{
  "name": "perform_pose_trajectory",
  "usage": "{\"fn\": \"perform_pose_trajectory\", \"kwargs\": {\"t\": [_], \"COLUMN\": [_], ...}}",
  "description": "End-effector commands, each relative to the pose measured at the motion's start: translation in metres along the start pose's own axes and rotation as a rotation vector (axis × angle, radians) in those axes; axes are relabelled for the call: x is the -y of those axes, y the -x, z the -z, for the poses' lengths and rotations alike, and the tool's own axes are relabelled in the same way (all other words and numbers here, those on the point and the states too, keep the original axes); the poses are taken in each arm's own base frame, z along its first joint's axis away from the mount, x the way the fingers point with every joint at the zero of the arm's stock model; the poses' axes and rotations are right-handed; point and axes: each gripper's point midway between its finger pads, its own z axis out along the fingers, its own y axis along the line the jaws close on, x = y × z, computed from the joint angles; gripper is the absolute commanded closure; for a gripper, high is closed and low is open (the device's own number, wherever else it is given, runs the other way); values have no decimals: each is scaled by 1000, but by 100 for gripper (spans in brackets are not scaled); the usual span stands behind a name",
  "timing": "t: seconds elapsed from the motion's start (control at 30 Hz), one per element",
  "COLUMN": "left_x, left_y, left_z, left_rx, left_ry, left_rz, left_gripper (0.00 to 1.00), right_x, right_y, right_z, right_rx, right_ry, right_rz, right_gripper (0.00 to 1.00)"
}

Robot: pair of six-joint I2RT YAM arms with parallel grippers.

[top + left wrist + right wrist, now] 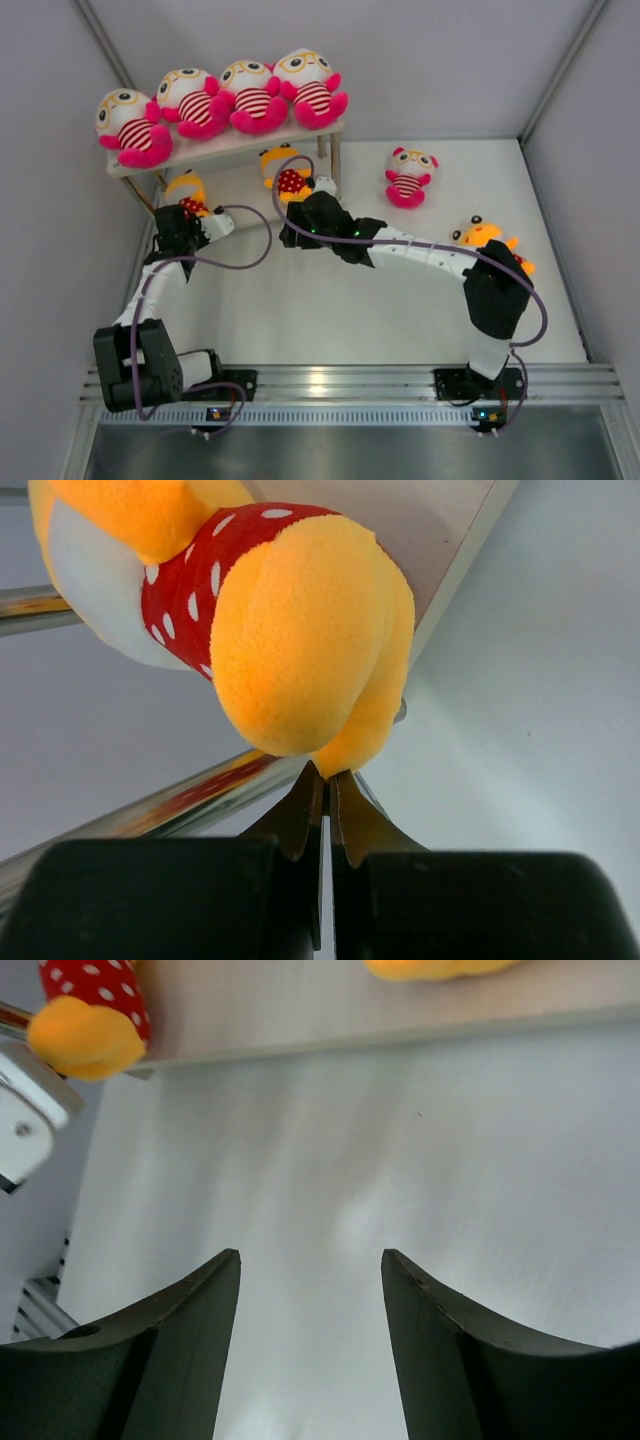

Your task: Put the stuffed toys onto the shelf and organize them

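The shelf [235, 150] stands at the back left, with several striped stuffed toys [255, 95] seated in a row on its top board. Two orange polka-dot toys sit on the lower board, one at the left [188, 190] and one at the right [287, 172]. My left gripper [185, 213] is shut, its tips [328, 772] touching the underside of the left orange toy [300, 630]. My right gripper [305, 205] stands open and empty [310, 1255] just in front of the lower board [350, 1015]. On the table lie another striped toy [408, 176] and a third orange one [485, 235].
A silver shelf leg [150, 805] runs just beside my left fingertips. The right arm's elbow [495, 285] partly covers the orange toy on the table. Grey walls close in the table at left, right and back.
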Motion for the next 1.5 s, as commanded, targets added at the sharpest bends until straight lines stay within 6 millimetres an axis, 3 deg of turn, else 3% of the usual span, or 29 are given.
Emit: {"fn": "perform_pose_trajectory", "kwargs": {"t": [0.0,0.03,0.07,0.1,0.13,0.17,0.2,0.23,0.33,0.37,0.4,0.43,0.47,0.5,0.53,0.6,0.63,0.83,0.93,0.97,1.07,1.13,1.2,1.33,1.4,1.47], "left_x": [-30,-27,-25,-23,-24,-25,-24,-24,-23,-22,-23,-23,-24,-24,-26,-28,-30,-34,-34,-35,-38,-42,-40,-37,-27,-29], "left_y": [9,14,13,14,16,16,16,16,18,18,19,19,19,18,18,15,15,12,11,12,12,14,15,23,26,34], "left_z": [-2,-3,-4,-5,-5,-6,-7,-8,-6,-6,-6,-7,-8,-9,-9,-11,-12,-11,-8,-7,-2,2,4,11,14,22], "left_rx": [28,57,62,66,75,73,73,73,88,90,95,92,91,85,81,66,62,39,40,41,41,49,55,83,104,136], "left_ry": [77,63,55,48,50,49,46,43,41,40,41,41,38,40,43,49,52,65,72,76,91,104,95,51,-7,-19], "left_rz": [49,41,19,13,14,16,10,8,-9,-6,-4,-5,-5,-8,-8,-3,-2,-26,-38,-47,-38,-19,-11,21,43,66], "left_gripper": [100,100,100,100,100,100,100,100,100,100,100,100,100,99,98,94,93,83,71,56,34,29,26,25,25,25], "right_x": [29,39,64,79,97,124,141,158,206,219,237,260,280,289,321,350,376,431,444,448,461,467,475,493,498,501], "right_y": [22,34,20,18,31,14,15,35,40,40,24,32,19,20,25,18,17,-10,-11,-12,-13,-3,-8,-5,-10,-6], "right_z": [50,67,75,84,101,111,122,145,194,205,212,231,237,248,266,287,308,355,358,355,343,329,320,325,318,312], "right_rx": [61,86,42,32,61,13,20,88,182,197,168,221,209,234,289,341,400,522,536,535,537,537,496,505,487,495], "right_ry": [-95,-111,-179,-216,-248,-315,-349,-373,-470,-499,-540,-582,-621,-619,-695,-769,-856,-987,-1011,-1008,-974,-884,-877,-940,-929,-903], "right_rz": [25,15,24,23,-17,-26,-53,-114,-192,-216,-239,-290,-321,-352,-408,-462,-533,-773,-773,-769,-768,-741,-753,-711,-716,-717], "right_gripper": [40,40,40,40,40,40,40,40,39,37,36,36,36,36,36,36,35,34,34,34,34,33,33,29,27,27]}}
